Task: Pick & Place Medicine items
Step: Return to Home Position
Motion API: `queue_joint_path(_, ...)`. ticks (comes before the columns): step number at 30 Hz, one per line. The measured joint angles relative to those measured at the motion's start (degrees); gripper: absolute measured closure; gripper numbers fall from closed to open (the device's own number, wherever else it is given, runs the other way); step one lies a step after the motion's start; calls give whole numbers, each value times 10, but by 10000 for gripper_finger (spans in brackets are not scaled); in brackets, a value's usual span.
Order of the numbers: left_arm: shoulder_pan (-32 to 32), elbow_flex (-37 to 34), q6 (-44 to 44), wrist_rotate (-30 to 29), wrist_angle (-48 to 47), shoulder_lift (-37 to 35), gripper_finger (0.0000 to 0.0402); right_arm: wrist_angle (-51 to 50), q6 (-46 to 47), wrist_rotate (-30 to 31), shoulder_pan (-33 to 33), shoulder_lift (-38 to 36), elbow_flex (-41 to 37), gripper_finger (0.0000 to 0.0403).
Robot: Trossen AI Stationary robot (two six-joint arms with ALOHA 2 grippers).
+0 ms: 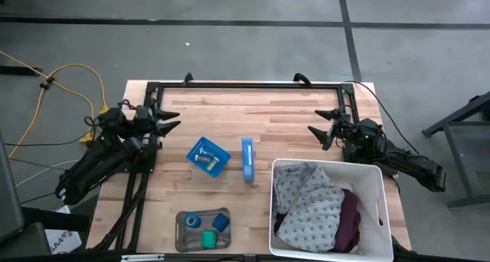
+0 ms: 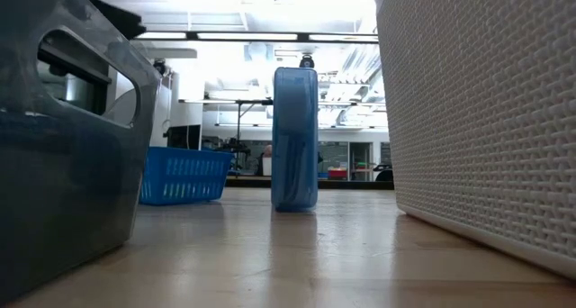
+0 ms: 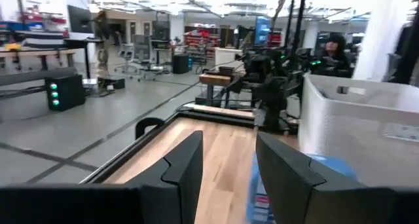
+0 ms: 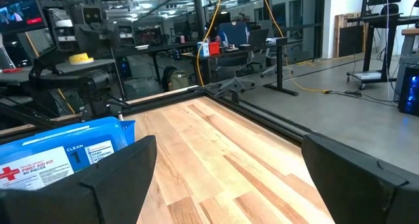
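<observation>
A blue roll (image 1: pixel 191 220), a green roll (image 1: pixel 208 237) and a small blue block (image 1: pixel 221 221) lie in a grey tray (image 1: pixel 181 239) at the table's near edge. A blue basket (image 1: pixel 218 167) in the middle of the table holds small pale pieces (image 1: pixel 204 158). To its right, a blue first-aid box (image 1: pixel 247 159) stands on its edge. My left gripper (image 1: pixel 170 119) hovers open at the table's left edge, pointing right, with nothing between its fingers (image 3: pixel 186 175). My right gripper (image 1: pixel 320 127) waits open at the right side, pointing left, also with nothing between its fingers.
A white laundry basket (image 1: pixel 379 181) with patterned and dark red cloth fills the near right corner. A black frame (image 1: pixel 245 86) runs along the far edge. In the low view the grey tray (image 2: pixel 63 146) and the white basket (image 2: pixel 486 119) flank the blue box (image 2: pixel 295 139).
</observation>
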Motion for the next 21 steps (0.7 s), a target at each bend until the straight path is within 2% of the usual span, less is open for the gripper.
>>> queue_joint_path(12,0,-68,-4,-101,32,0,266,0,0,0,0,0,0,34)
queue_joint_path(16,0,-93,-4,-115,48,0,266,0,0,0,0,0,0,34)
queue_joint_path(21,0,-139,5,-115,131,0,266,0,0,0,0,0,0,34)
